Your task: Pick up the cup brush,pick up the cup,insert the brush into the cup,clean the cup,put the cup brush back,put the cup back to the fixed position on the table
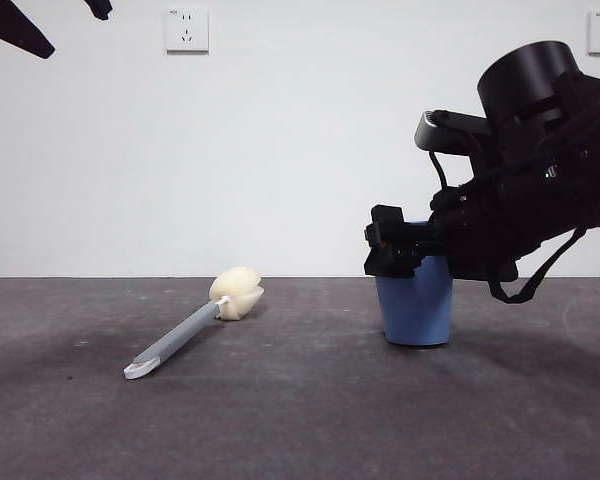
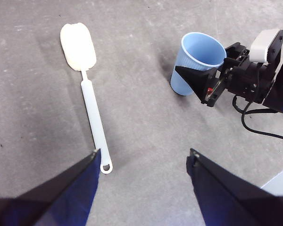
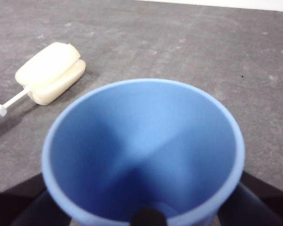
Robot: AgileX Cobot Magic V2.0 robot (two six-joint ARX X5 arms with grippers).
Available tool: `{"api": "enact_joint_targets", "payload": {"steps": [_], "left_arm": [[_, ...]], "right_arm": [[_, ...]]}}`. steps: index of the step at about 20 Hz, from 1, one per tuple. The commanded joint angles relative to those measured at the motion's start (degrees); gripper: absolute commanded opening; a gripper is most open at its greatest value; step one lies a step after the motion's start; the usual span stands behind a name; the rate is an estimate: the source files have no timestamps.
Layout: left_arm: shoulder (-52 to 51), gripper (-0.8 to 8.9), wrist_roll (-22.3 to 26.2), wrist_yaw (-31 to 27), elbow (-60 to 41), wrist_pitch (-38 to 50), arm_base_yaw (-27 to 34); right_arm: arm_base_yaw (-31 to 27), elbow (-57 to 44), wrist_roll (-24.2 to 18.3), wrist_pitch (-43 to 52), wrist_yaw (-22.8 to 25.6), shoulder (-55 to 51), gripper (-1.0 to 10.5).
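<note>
Your right gripper (image 1: 395,248) has its jaws on either side of the cup (image 1: 414,310), near the rim, and the cup stands upright on the table (image 1: 280,400). You can't tell from these views whether the jaws actually press the cup wall. Your left gripper (image 2: 141,188) hangs above the table with its jaws spread wide, holding nothing. The cup brush (image 1: 195,322) lies flat on the table, well apart from the cup, its sponge head (image 3: 51,73) pointing toward the back wall.
</note>
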Motion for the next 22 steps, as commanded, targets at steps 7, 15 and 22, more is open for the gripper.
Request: {"api": "enact_joint_targets", "payload": {"steps": [7, 15, 22], "left_arm": [[-0.1, 3.15, 0.9, -0.3, -0.3, 0.3, 0.0], [-0.1, 3.15, 0.9, -0.3, -0.3, -1.4, 0.0], [-0.1, 3.15, 0.9, -0.3, -0.3, -1.4, 0.0]], "right_arm": [[0.2, -0.5, -1.0, -2.7, -0.9, 1.2, 4.4], [0.1, -0.5, -0.7, -4.3, -0.7, -0.9, 6.0], [0.1, -0.5, -2.1, -13.6, -0.7, -9.2, 6.0]]}}
